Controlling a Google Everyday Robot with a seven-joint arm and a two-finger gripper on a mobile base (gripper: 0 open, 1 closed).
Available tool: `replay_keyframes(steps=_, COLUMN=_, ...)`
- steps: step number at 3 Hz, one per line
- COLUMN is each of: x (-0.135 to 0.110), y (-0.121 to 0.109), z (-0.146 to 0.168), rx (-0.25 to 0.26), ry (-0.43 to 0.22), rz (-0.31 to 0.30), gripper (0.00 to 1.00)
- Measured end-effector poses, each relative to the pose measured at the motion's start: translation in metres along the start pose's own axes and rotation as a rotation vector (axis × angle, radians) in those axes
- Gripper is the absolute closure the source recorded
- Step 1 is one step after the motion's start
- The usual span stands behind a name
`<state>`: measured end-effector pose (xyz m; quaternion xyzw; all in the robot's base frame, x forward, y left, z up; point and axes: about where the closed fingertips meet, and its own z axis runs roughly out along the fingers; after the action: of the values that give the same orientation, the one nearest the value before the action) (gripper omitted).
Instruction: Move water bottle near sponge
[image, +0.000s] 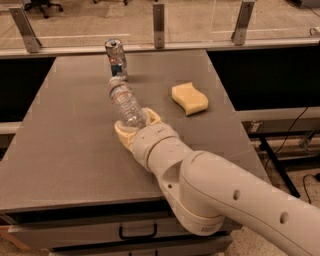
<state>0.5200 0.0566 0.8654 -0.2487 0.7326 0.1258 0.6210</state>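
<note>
The water bottle (125, 102) is clear crinkled plastic with a white cap and a white-and-red label band near its neck. It leans up and to the left, cap toward the can. My gripper (135, 125) is shut on the bottle's lower end, its pale yellow fingers (122, 134) on either side, near the middle of the table. The sponge (189, 98), a pale yellow wavy foam block, lies on the table to the right of the bottle, a short gap away.
A silver-blue metal can (116, 59) stands upright at the back of the grey table (60, 150), just behind the bottle's cap. A railing with metal posts (158, 25) runs behind the table. My white arm (210, 195) crosses the table's front right.
</note>
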Motion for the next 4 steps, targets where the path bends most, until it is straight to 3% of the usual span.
replay_keyframes(steps=1, x=0.0, y=-0.03, z=-0.011, rx=0.085, ry=0.008, rz=0.0, gripper=1.0)
replay_keyframes(steps=2, x=0.004, y=-0.05, z=-0.024, rx=0.165, ry=0.04, rz=0.0, gripper=0.82)
replay_keyframes(steps=3, x=0.012, y=-0.063, z=-0.035, rx=0.224, ry=0.073, rz=0.001, gripper=0.58)
replay_keyframes(steps=4, x=0.017, y=-0.068, z=-0.041, rx=0.255, ry=0.095, rz=-0.006, gripper=0.36)
